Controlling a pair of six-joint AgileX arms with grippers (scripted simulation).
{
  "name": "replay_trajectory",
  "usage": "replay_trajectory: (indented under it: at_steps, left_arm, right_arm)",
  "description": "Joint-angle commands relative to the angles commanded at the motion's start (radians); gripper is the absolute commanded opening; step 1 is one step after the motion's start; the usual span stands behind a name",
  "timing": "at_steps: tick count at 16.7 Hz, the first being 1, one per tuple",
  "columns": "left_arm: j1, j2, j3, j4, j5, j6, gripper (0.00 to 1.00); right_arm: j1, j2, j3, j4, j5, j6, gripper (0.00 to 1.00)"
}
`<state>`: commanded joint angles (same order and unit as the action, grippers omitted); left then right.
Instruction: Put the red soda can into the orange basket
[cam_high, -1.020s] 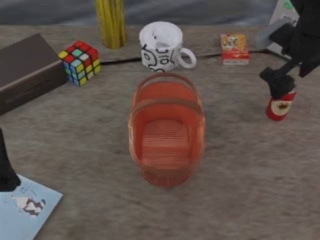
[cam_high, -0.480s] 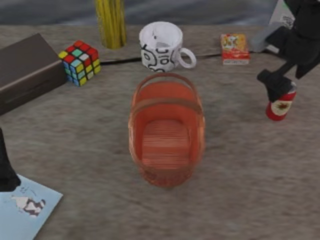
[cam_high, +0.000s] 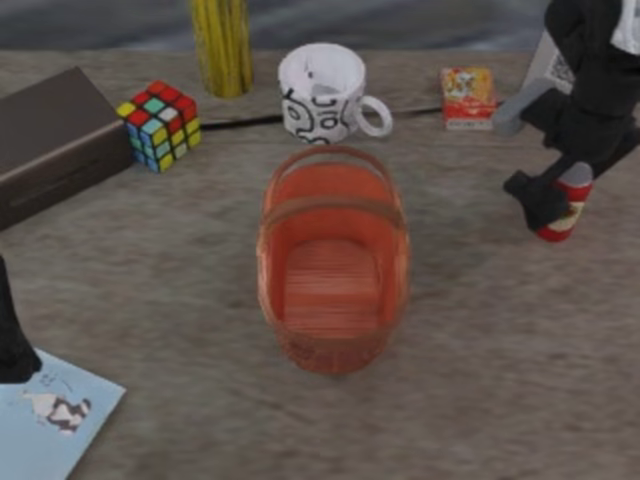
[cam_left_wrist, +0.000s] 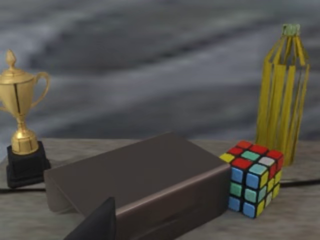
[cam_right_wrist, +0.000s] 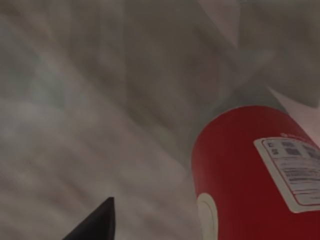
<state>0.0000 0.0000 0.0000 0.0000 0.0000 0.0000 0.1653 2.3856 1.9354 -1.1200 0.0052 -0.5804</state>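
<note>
The red soda can (cam_high: 566, 207) stands upright near the table's right edge, with the right gripper (cam_high: 553, 196) down around its upper part; I cannot tell whether the fingers have clamped it yet. In the right wrist view the can (cam_right_wrist: 255, 175) fills the space just beside one dark fingertip (cam_right_wrist: 95, 222), which suggests a side grasp so the can stays vertical for lifting. The orange basket (cam_high: 333, 262) sits well apart from that gripper, toward the table's middle, its open mouth ready to receive. The left arm is parked at the table's left edge beside a light-blue card.
</note>
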Motion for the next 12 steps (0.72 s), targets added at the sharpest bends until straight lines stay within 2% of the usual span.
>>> replay_trajectory:
  at_steps: [2, 12]
  left_arm:
    - [0.000, 0.000, 0.000, 0.000, 0.000, 0.000, 1.00]
    - [0.000, 0.000, 0.000, 0.000, 0.000, 0.000, 1.00]
  right_arm:
    - [0.000, 0.000, 0.000, 0.000, 0.000, 0.000, 1.00]
    - [0.000, 0.000, 0.000, 0.000, 0.000, 0.000, 0.25]
